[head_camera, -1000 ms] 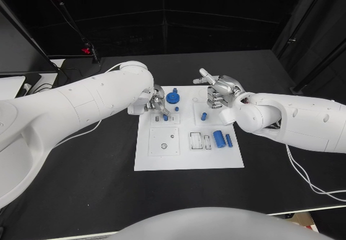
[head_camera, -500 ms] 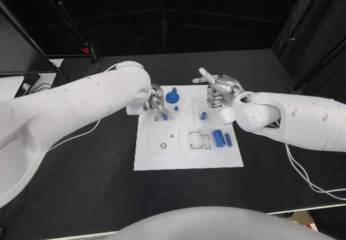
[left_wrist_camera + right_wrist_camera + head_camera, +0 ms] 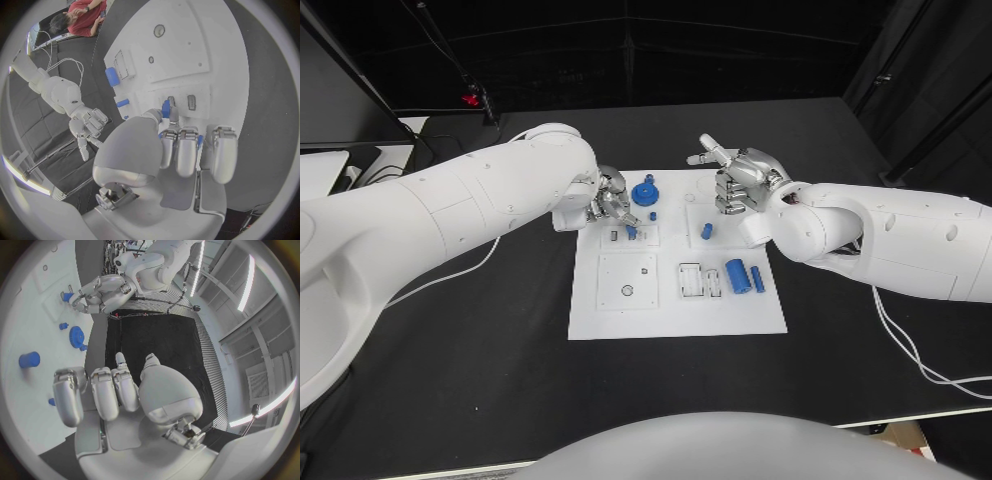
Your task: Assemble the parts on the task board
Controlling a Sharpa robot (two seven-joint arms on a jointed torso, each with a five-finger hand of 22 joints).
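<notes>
- The left hand (image 3: 607,204) has its fingers (image 3: 178,150) curled down together over the far-left part of the task board (image 3: 668,310). Bits of blue show between them in the left wrist view, and a small blue part (image 3: 165,109) sits at the thumb tip; whether that part is actually pinched or only touched cannot be told.
- In the head view the same small blue part (image 3: 630,232) stands on the board just under those fingertips, next to a dark slot.
- The right hand (image 3: 737,183) hovers over the far-right edge of the board with its fingers (image 3: 103,392) curled in and nothing visible in them; one finger and the thumb stick out toward the far side of the table.
- A blue gear-like part (image 3: 646,193) stands on the board between the two hands, close to the left hand, with a tiny blue piece (image 3: 653,216) just beside it.
- A short blue peg (image 3: 708,232) stands on the board below the right hand, apart from it.
- Nearer the robot on the board lie a thick blue cylinder (image 3: 737,276) and a thin blue bar (image 3: 759,280), side by side on the right half, just beside two empty rectangular recesses.
- The board's near-left quarter carries a square plate with a small round hole (image 3: 627,292).
- The board lies flat in the middle of the black table (image 3: 473,340).
</notes>
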